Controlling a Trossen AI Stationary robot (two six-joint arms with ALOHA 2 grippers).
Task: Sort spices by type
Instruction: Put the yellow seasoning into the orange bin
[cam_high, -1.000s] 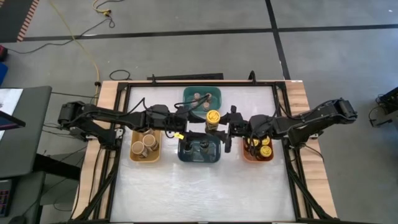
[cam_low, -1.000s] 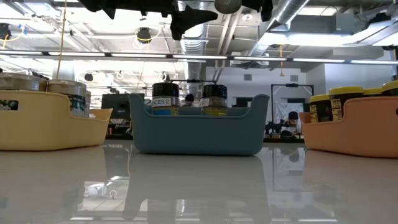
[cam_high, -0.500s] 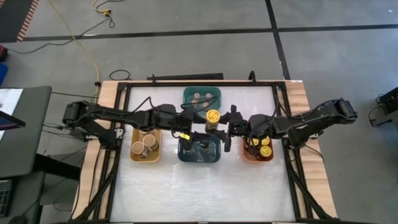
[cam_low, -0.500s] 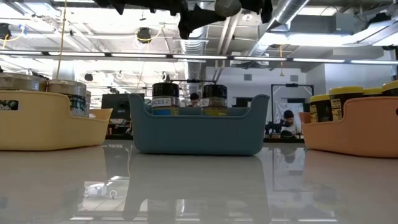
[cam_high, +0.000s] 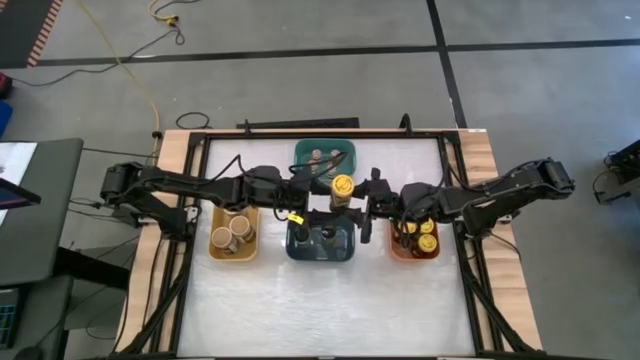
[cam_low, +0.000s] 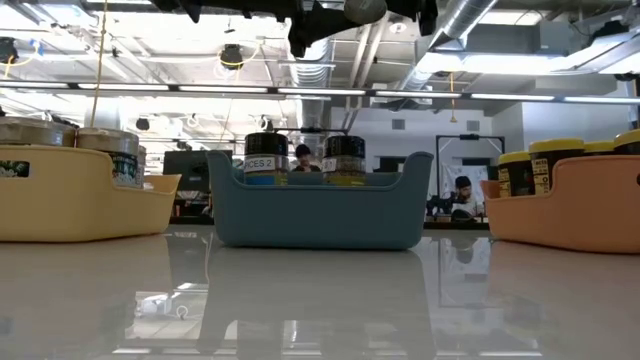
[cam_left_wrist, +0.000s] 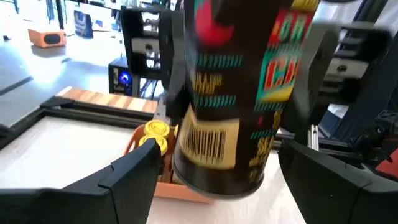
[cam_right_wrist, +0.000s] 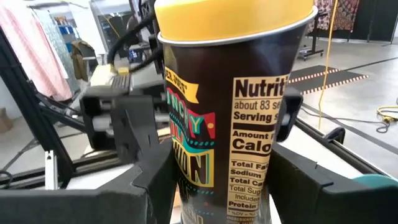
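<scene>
Two hands meet above the worktop's middle on one yellow-lidded jar (cam_high: 342, 187), upright just beyond the dark-blue bin (cam_high: 320, 243). Right hand (cam_high: 362, 206), reaching in from 3 o'clock, grips it; left hand (cam_high: 312, 188), from 9 o'clock, brackets it with fingers spread, contact unclear.

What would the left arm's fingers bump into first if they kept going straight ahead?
The yellow-lidded jar. The left gripper points straight at it, one finger either side. The right gripper holds the jar's far side. Whether the left fingers already touch it is unclear.
</scene>
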